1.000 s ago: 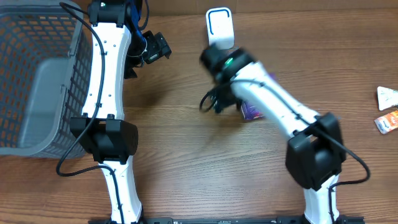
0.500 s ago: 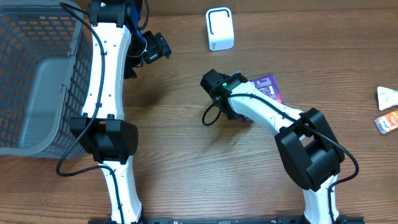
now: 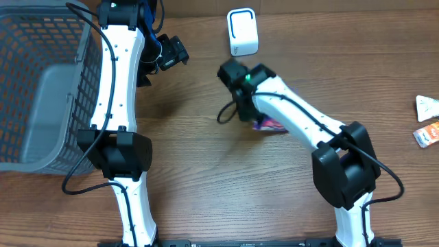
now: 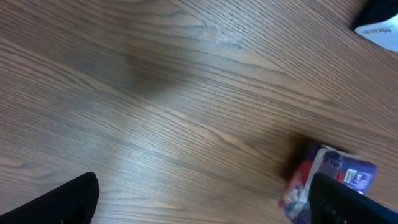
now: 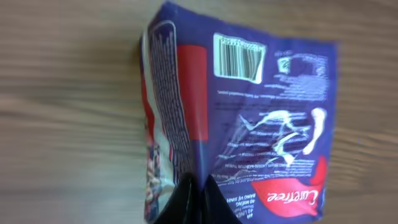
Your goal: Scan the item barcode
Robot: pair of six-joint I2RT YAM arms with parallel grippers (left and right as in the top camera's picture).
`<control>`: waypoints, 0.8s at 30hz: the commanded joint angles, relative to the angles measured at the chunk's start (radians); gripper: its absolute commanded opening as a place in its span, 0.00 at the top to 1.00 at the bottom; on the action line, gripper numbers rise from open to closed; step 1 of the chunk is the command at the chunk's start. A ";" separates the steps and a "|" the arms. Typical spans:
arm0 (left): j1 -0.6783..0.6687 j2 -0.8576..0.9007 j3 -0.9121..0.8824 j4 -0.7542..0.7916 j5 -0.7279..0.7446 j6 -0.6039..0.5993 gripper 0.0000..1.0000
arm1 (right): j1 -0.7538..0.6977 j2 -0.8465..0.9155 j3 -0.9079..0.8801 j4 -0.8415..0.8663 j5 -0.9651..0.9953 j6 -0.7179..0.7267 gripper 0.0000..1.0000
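**Right gripper clamped on the packet, barcode turned up**

My right gripper (image 5: 194, 190) is pinched tight on a thin fold at one edge of the purple packet (image 5: 261, 124). The rest of the packet spreads out beyond my fingertips. I judge this edge grip is a deliberate choice: it leaves the printed back uncovered, so the barcode (image 5: 237, 56) at the corner farthest from my fingers stays readable. The packet is roughly flat rather than tipped up on its side. I cannot tell whether its underside is touching the wood.

From above, the white scanner (image 3: 242, 31) stands just beyond my right wrist, apart from the packet. To my eye the barcode has not yet been presented to it.

My left gripper (image 3: 171, 53) hangs with its fingers spread wide, holding nothing. It is well off to the side of the packet, next to the grey basket (image 3: 27, 41), and out of the right arm's way.

Everything sits on a brown wood-grain table (image 3: 192, 171), smooth and bare around my grip. Two small packages (image 3: 426, 120) lie at its far right edge, well away from either gripper. Nothing of the room past the table shows.
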State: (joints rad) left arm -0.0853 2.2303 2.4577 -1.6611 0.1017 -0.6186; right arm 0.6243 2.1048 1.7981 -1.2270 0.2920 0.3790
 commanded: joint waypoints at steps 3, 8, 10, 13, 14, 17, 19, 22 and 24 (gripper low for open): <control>-0.003 0.008 0.001 -0.003 -0.001 0.013 0.00 | -0.079 -0.016 0.258 -0.029 -0.683 -0.149 0.96; -0.003 0.008 0.001 -0.003 -0.001 0.013 0.00 | -0.163 -0.016 0.196 0.019 -1.009 -0.171 0.96; -0.003 0.008 0.001 -0.003 -0.001 0.013 0.00 | -0.189 -0.016 0.103 0.081 -1.081 -0.167 0.96; -0.003 0.008 0.000 -0.003 -0.001 0.013 0.00 | -0.241 -0.016 -0.070 0.189 -1.086 -0.110 0.96; -0.003 0.008 0.001 -0.003 -0.001 0.013 0.00 | -0.261 -0.016 -0.101 0.209 -1.082 -0.103 0.96; -0.003 0.008 0.000 -0.003 -0.001 0.013 0.00 | -0.348 -0.016 -0.146 0.227 -0.884 -0.075 0.96; -0.003 0.008 0.001 -0.003 -0.001 0.013 0.00 | -0.397 -0.016 -0.134 0.195 -0.734 -0.076 0.96; -0.003 0.008 0.001 -0.003 -0.001 0.013 0.00 | -0.439 -0.030 -0.087 0.093 -0.805 -0.200 0.94; -0.003 0.008 0.001 -0.003 -0.001 0.013 0.00 | -0.422 -0.053 -0.075 0.064 -0.832 -0.287 0.89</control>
State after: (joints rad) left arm -0.0853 2.2303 2.4577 -1.6611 0.1013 -0.6186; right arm 0.1703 2.1036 1.6688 -1.1366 -0.5159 0.2394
